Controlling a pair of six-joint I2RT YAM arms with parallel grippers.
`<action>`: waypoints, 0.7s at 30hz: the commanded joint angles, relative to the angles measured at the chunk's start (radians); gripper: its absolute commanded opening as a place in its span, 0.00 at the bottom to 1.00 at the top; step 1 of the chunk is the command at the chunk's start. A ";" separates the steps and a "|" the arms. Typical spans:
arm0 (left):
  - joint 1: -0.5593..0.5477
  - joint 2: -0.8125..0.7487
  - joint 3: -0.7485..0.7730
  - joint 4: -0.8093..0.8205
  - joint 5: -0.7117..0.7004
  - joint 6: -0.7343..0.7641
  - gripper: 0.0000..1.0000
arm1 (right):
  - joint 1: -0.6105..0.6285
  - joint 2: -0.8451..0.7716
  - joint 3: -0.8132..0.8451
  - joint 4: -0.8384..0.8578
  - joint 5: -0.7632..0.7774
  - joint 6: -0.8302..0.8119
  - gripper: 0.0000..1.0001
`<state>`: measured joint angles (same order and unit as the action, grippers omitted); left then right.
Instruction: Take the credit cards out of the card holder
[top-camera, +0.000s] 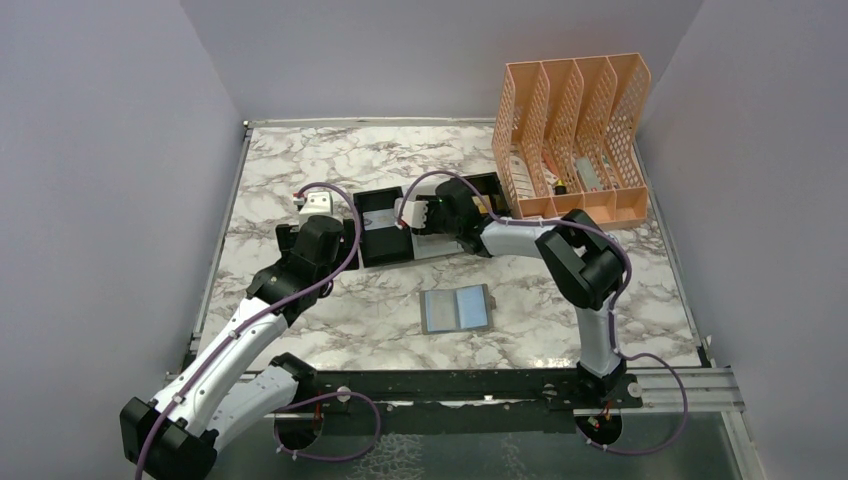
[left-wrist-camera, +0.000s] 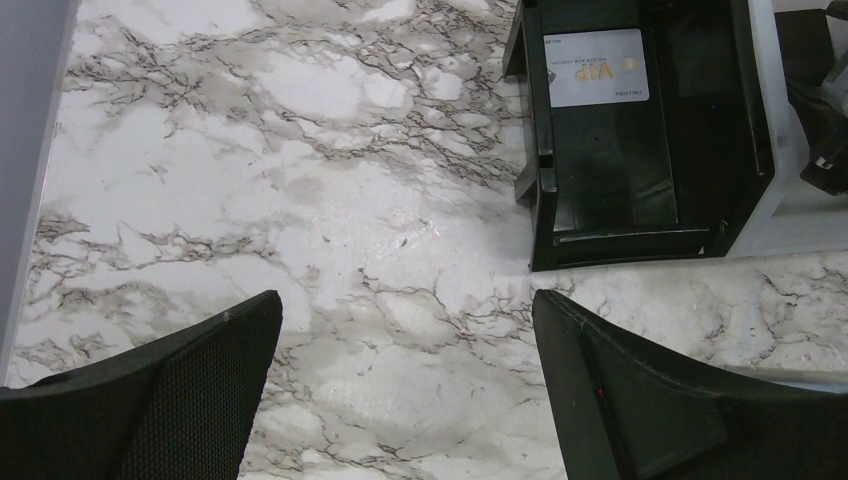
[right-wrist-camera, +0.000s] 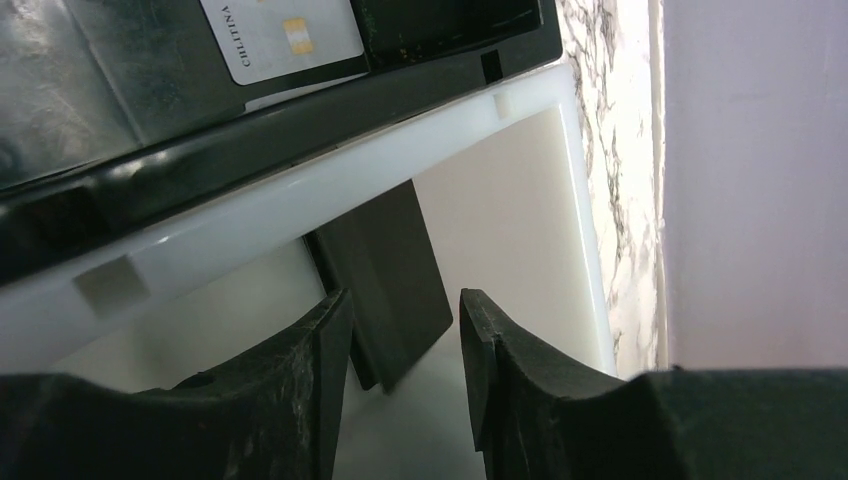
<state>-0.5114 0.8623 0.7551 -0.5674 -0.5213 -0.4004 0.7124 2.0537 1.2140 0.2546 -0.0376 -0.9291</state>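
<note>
Ahead of your right gripper (right-wrist-camera: 405, 298) sits the black-and-white tray (right-wrist-camera: 350, 170). A pale card (right-wrist-camera: 285, 40) lies in its black compartment beyond the divider. A dark card (right-wrist-camera: 385, 270) lies flat in the white one, its near end between the parted jaws, unclamped. Your left gripper (left-wrist-camera: 405, 300) hangs wide open over bare table (left-wrist-camera: 300, 180), holding nothing. The card holder (top-camera: 456, 309) lies open behind your right gripper, well apart.

Dark card (right-wrist-camera: 385, 250): near end visible between right gripper's open jaws. White card (right-wrist-camera: 285, 40): cut by frame top. Rack (top-camera: 575, 100) contents too small to identify. Card holder (top-camera: 455, 309) pockets: contents unreadable.
</note>
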 joint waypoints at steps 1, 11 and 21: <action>0.007 -0.002 0.001 0.004 0.026 0.011 0.99 | -0.002 -0.069 -0.024 0.011 -0.038 0.036 0.45; 0.008 -0.001 0.001 0.003 0.032 0.012 0.99 | -0.007 -0.185 -0.071 0.105 -0.055 0.242 0.48; 0.010 -0.009 0.001 0.003 0.037 0.012 0.99 | -0.024 -0.530 -0.303 -0.031 0.224 1.222 0.86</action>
<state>-0.5095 0.8623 0.7551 -0.5671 -0.5014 -0.3981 0.7044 1.5986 0.9588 0.3771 0.0422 -0.2039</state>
